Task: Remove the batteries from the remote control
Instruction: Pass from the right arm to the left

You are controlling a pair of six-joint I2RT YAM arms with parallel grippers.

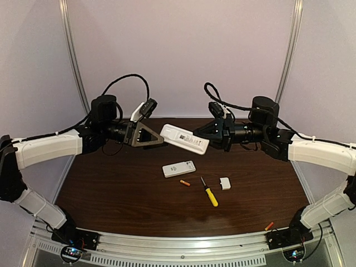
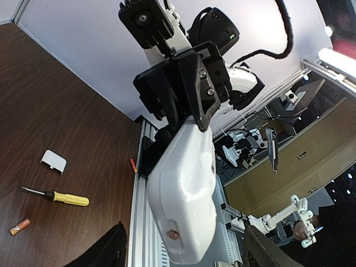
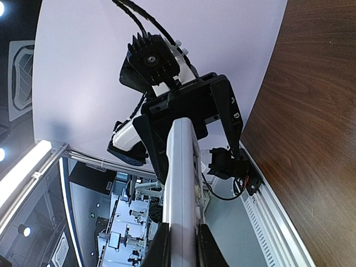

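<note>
R gripper: clamped tight on held remote at its 3 o'clock end; remote is in the air, tilted, over far part of bench.
L gripper: at remote's 9 o'clock end, fingers spread wider than it, gap each side in wrist view; no contact seen.
Bench remote: flat, mid-bench, 6 o'clock of held one.
Loose battery: just beside bench remote at 5 o'clock, apart.
Screwdriver: near, 4 o'clock of that battery.
Cover: 3 o'clock of screwdriver shaft, just beside.
Edge battery: at front rail, by R arm base.
Bench: widest bare wood on 9 o'clock side.
</note>
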